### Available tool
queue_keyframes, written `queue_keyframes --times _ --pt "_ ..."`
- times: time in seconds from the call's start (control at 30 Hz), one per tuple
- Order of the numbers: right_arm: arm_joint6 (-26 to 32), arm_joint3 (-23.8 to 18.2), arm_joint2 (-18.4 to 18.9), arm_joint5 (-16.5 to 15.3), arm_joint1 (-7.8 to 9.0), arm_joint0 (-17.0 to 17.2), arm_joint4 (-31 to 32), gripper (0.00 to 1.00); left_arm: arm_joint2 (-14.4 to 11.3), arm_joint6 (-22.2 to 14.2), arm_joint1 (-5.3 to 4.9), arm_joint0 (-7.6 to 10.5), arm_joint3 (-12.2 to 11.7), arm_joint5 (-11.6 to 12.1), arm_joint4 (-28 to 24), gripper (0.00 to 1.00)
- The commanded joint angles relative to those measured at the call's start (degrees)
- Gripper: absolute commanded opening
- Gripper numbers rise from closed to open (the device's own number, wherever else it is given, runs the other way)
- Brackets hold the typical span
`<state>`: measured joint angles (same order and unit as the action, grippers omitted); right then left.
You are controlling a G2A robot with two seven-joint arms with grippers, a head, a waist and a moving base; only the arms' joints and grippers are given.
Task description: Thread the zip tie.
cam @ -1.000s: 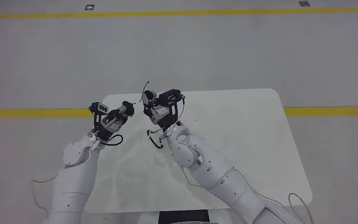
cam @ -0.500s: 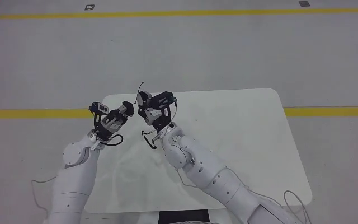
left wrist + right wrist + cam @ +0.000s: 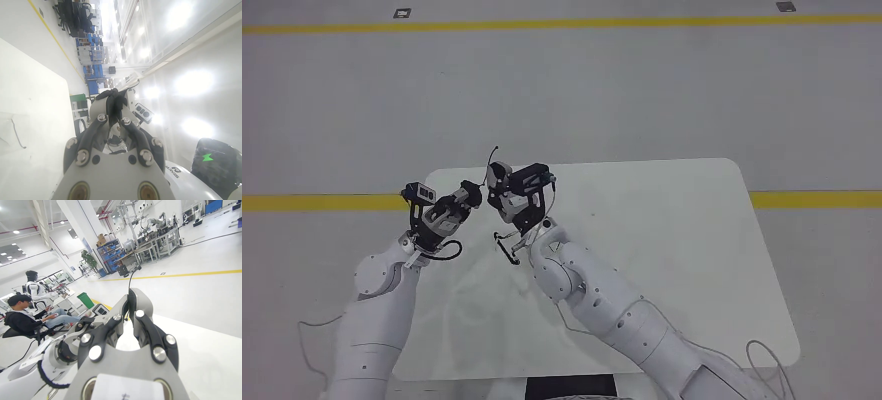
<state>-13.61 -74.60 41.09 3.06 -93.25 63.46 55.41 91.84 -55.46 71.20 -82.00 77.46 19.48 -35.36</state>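
Note:
My right gripper (image 3: 498, 178) (image 3: 130, 300) hangs above the table's far left part, shut on a thin black zip tie (image 3: 492, 158) (image 3: 130, 281). The tie's free tail sticks up out of the pinched fingertips. Just left of it is my left gripper (image 3: 471, 190) (image 3: 114, 99), its dark pads pressed together and its tip pointing at the right gripper. The two tips stand a small gap apart in the top view. Whether the left one holds anything is hidden by its own pads.
The white table (image 3: 662, 250) has wide free room to the right and front. A black cable loop sticks out from the left wrist. A black cable loop (image 3: 508, 250) hangs under the right wrist.
My right gripper has moved left with the zip tie, closing most of the gap to the left gripper. The left arm has kept still.

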Motion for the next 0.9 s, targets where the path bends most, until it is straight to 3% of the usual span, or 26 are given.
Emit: queue_keyframes --times 0.0,0.87 --pt "-0.1 0.0 0.2 0.0 -0.1 0.2 0.3 0.0 0.0 0.0 0.0 0.0 0.0 0.0 0.0 0.0" --pt "0.7 -0.5 2.0 -0.5 -1.12 1.9 3.5 0.0 0.0 0.0 0.0 0.0 0.0 0.0 0.0 0.0"
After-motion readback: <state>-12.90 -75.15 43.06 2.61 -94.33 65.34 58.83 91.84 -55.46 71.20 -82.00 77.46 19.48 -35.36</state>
